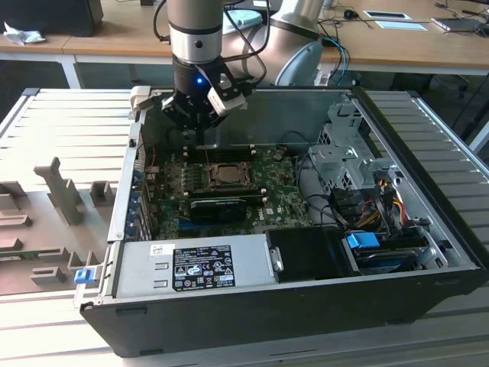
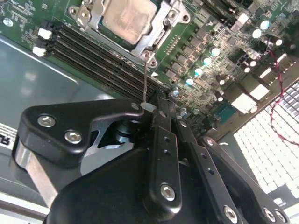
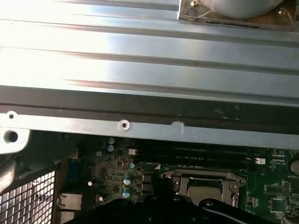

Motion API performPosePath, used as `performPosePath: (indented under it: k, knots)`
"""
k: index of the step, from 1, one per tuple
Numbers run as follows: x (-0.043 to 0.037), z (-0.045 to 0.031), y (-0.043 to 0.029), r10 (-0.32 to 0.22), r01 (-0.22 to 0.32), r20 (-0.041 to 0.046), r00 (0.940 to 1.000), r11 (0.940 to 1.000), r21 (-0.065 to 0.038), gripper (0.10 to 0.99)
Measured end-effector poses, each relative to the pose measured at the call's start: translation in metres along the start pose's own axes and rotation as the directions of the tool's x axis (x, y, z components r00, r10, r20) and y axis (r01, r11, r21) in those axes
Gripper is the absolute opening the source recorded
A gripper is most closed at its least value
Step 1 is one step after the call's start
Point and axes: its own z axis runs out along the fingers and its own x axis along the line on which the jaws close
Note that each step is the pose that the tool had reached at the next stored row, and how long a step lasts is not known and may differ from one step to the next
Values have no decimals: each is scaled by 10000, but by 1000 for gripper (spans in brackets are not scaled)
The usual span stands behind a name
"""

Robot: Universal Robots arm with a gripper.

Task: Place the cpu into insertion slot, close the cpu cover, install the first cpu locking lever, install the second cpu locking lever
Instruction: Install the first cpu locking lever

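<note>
Silver-grey cpu (image 2: 128,18) sits under closed cpu cover (image 2: 156,35), beyond the fingers (image 2: 161,140); wire locking lever (image 2: 145,86) ends just beside gripper (image 2: 164,103), fingers together. Likely hazard: lever slipping off, springing up.

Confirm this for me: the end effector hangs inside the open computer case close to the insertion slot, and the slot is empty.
The insertion slot is not empty: in the second wrist view the cpu sits in it, with the cpu cover framing it. The rest stands: the end effector hangs inside the open computer case, close to the slot.
</note>
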Motion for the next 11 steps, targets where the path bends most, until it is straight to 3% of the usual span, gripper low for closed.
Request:
performPosePath:
  k: [6, 11]
  knots:
    - [-46, 3, -3, 0, 0, 1, 10000, 10000, 0, 106]
    - [-181, 3, -15, -1, 1, 0, 10000, 10000, 1, 106]
